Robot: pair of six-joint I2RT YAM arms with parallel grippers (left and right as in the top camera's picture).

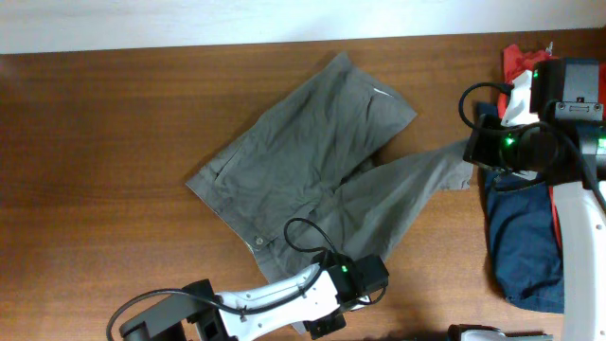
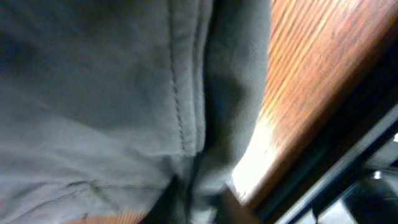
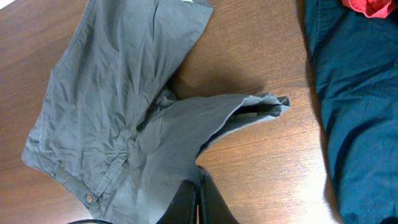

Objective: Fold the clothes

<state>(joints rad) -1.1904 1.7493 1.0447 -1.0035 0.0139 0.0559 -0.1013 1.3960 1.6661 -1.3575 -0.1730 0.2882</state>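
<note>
The shorts (image 1: pixel 312 161) lie flat and open near the middle of the counter (image 1: pixel 95 142), wrinkled, outer face up. Their long axis runs on a diagonal. The waistband (image 1: pixel 229 223) sits at the near-left end, on the left arm's side, and the legs point away toward the far right. A button (image 3: pixel 90 198) shows at the waistband edge.

The two legs spread apart:
- One leg runs toward the far edge of the counter, and its hem (image 1: pixel 379 90) lies flat.
- The other leg runs toward the right arm's side, and its hem (image 3: pixel 273 106) is slightly lifted and folded on itself, casting a shadow on the wood.

The left tool (image 1: pixel 367 282) is at the near edge of the shorts, below the second leg. Its wrist view is filled with blurred grey fabric and a stitched seam, with a strip of wood beside it. The fingers cannot be made out there, so I cannot tell how far it is open or whether it has hold of the cloth.

The right tool (image 1: pixel 478 147) hangs by the hem of the second leg. In its wrist view the fingers (image 3: pixel 214 208) stand pressed together with only a thin line between them, and nothing is seen clamped there.

The counter is dark brown wood with a visible grain. A navy blue cloth (image 1: pixel 521 237) lies on the right arm's side, apart from the shorts, with a red garment (image 1: pixel 516 62) beyond it. A pale wall (image 1: pixel 189 19) runs along the far edge.
</note>
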